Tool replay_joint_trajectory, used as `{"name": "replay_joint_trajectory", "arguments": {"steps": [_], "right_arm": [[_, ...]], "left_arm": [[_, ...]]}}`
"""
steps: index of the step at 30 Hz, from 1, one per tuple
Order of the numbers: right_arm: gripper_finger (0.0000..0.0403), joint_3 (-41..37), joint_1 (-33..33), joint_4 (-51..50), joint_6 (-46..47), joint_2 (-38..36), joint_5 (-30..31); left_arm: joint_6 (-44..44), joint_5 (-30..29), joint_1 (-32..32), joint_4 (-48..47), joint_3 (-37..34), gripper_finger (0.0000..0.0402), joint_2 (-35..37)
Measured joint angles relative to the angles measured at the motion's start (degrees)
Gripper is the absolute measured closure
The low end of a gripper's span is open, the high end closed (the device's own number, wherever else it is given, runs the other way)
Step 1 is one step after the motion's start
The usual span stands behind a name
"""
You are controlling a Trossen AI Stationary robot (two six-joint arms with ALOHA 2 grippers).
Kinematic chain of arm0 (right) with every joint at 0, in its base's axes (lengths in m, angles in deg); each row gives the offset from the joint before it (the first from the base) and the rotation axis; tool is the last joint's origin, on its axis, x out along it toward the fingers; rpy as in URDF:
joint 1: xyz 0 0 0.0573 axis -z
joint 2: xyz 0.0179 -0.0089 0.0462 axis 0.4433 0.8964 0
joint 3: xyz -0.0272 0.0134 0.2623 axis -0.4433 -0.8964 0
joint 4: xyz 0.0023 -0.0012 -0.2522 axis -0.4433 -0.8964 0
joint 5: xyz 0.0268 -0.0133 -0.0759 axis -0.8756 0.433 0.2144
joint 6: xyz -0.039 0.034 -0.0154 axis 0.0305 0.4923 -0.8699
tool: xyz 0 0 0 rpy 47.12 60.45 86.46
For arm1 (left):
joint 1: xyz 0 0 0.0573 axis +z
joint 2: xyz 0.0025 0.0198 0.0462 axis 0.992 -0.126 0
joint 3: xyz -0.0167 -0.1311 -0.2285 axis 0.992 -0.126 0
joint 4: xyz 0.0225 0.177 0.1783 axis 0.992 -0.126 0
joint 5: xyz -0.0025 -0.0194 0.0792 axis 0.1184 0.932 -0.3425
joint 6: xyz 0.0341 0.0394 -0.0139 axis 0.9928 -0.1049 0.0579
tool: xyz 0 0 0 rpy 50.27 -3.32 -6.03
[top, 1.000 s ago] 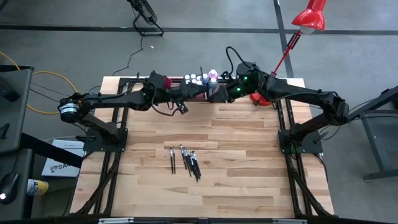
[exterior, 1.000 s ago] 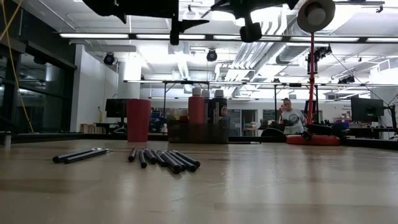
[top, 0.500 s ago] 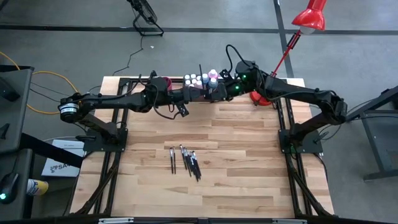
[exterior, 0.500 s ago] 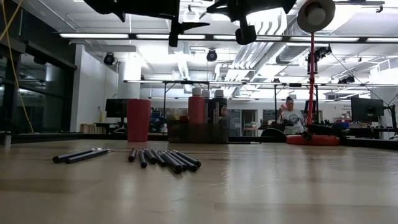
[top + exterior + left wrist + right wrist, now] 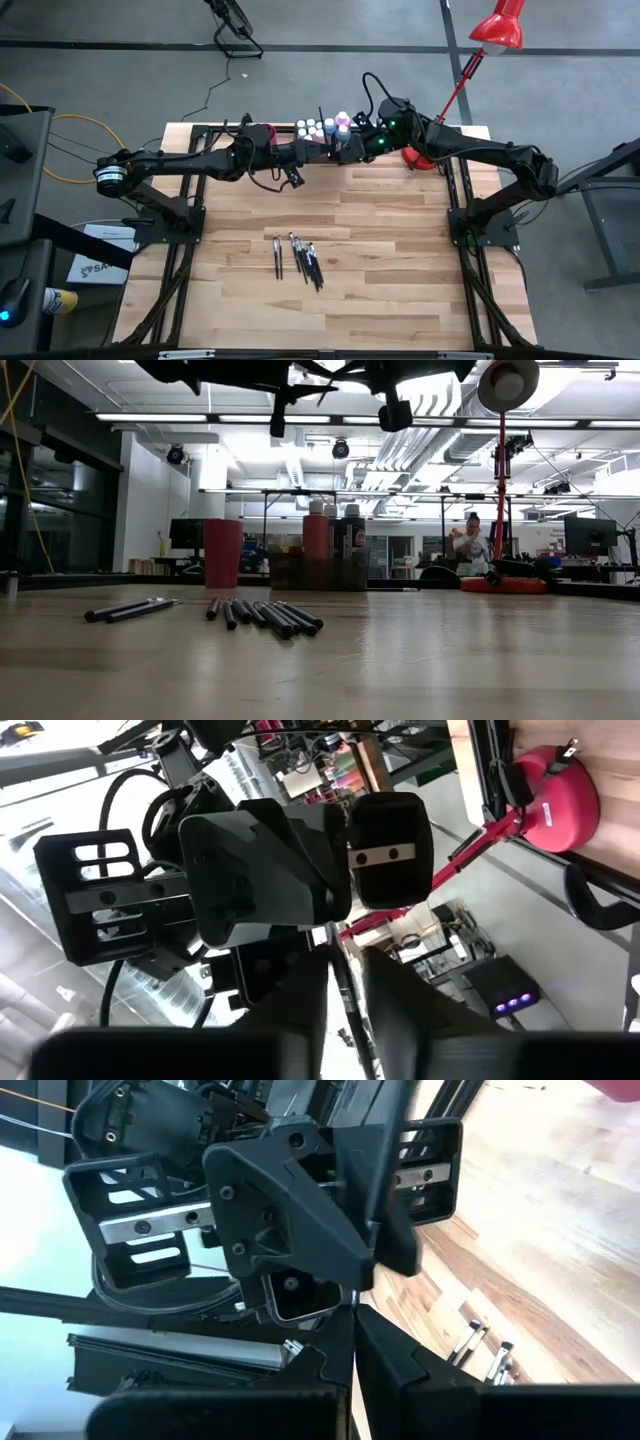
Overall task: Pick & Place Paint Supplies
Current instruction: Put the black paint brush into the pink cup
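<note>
Above the wooden table point(image 5: 400, 260), 1 thin paintbrush point(image 5: 345, 982) nipped in the right arm's closed jaws, the left arm's facing jaws still closing.

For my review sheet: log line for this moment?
right gripper: holds paintbrush aloft | left gripper: at same brush | loose paintbrushes: on table

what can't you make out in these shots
- loose paintbrushes: high view, too small to count; low view, they overlap.
- paint bottles: high view, partly covered by the left gripper and right gripper.
- held paintbrush in the right gripper: right wrist view, its end cut off by the picture's edge.
</note>
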Motion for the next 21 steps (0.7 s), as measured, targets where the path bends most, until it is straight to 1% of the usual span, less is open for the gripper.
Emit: {"name": "replay_joint_trajectory", "arguments": {"steps": [2, 3, 9, 12, 15, 18, 21], "right_arm": [[0.04, -0.02, 0.0, -0.21, -0.16, 0.0, 0.04], [0.04, -0.02, 0.0, -0.19, -0.16, 0.0, -0.01], [0.0399, -0.02, 0.0, -0.08, -1.62, 0.0, -0.35], [0.0388, -0.02, 0.0, 0.05, -3.06, 0.0, -0.38], [0.0356, -0.02, 0.0, 0.28, -3.77, 0.0, -0.5], [0.0306, -0.02, 0.0, 0.52, -4.25, -0.12, -1.59], [0.0247, -0.02, 0.2, 0.82, -4.31, -0.31, -5.97]], "left_arm": [[-0.04, 0.0, -0.02, 0.23, 0.07, 0.0379, 0.02], [-0.08, -0.06, -0.02, 0.12, 0.07, 0.0387, 0.06], [-0.17, -0.44, -0.02, 0.03, 0.07, 0.0385, 0.07], [-0.32, -0.58, -0.02, -0.05, 0.07, 0.0394, 0.07], [-0.45, -1.65, -0.02, -0.25, 0.07, 0.0393, 0.07], [-3.72, -2.43, 0.02, -0.54, 0.06, 0.0394, 0.02], [-9.68, -5.27, 0.07, -0.69, -0.02, 0.0394, -0.07]]}}
